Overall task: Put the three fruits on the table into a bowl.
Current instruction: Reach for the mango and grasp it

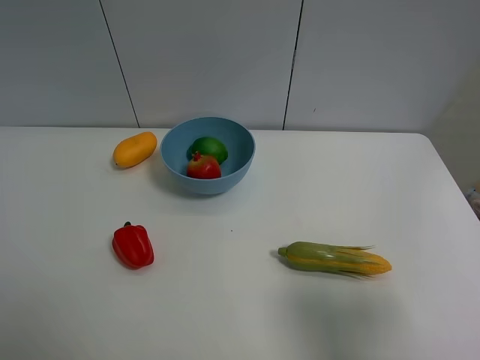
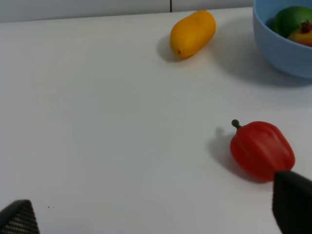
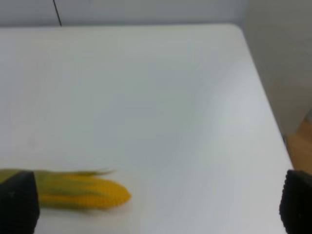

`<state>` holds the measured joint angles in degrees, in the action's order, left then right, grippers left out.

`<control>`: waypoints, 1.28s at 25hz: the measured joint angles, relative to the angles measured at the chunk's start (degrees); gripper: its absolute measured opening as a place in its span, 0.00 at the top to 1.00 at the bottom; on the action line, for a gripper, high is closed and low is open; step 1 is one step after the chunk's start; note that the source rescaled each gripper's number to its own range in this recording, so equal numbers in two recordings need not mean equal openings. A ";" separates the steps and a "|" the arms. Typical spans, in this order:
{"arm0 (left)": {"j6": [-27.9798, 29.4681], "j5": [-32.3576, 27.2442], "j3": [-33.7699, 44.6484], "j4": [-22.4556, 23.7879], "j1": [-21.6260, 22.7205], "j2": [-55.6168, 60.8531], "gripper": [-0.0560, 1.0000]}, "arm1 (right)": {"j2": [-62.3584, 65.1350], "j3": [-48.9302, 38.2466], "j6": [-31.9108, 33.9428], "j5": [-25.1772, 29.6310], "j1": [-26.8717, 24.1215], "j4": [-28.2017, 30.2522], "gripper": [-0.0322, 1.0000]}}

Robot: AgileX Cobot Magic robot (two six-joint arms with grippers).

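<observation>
Lime (image 1: 208, 148) and pomegranate (image 1: 203, 166) sit in the bowl (image 1: 217, 185), mango (image 1: 135, 149) is left on the table (image 1: 240, 315) just beside it, and my left claw (image 2: 153, 214) and right claw (image 3: 156, 204) gape wide, empty.

Lab-like setup: plain white table (image 1: 225, 322) against grey panelled wall (image 1: 202, 52).

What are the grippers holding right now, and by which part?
Nothing. The left gripper and right gripper are both open and empty; the mango lies untouched on the table.
</observation>
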<state>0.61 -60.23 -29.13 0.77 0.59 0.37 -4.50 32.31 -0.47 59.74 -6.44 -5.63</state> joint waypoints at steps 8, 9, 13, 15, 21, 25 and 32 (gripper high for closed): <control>0.00 0.00 0.00 0.00 0.00 0.00 0.00 | 4.64 -3.40 3.85 1.67 0.00 3.28 0.00; 0.00 0.00 0.00 0.00 0.00 0.00 0.00 | 4.64 -3.40 4.39 1.72 0.00 3.78 0.00; 0.00 0.00 0.00 0.00 0.00 0.00 0.00 | 4.64 -3.40 5.16 1.72 0.00 4.18 0.00; 0.00 0.00 0.00 0.00 0.00 0.00 0.00 | 4.64 -3.40 5.18 1.72 0.00 4.18 0.00; 0.00 0.00 0.00 0.00 0.00 0.00 0.00 | 4.64 -3.40 5.18 1.72 0.00 4.18 0.00; 0.00 0.00 0.00 0.00 0.00 0.00 0.00 | 4.64 -3.40 5.18 1.72 0.00 4.18 0.00; 0.00 0.00 0.00 0.00 0.00 0.00 0.00 | 4.64 -3.40 5.18 1.72 0.00 4.18 0.00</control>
<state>0.61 -60.23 -29.13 0.77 0.59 0.37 0.15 28.90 4.70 61.47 -6.44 -1.45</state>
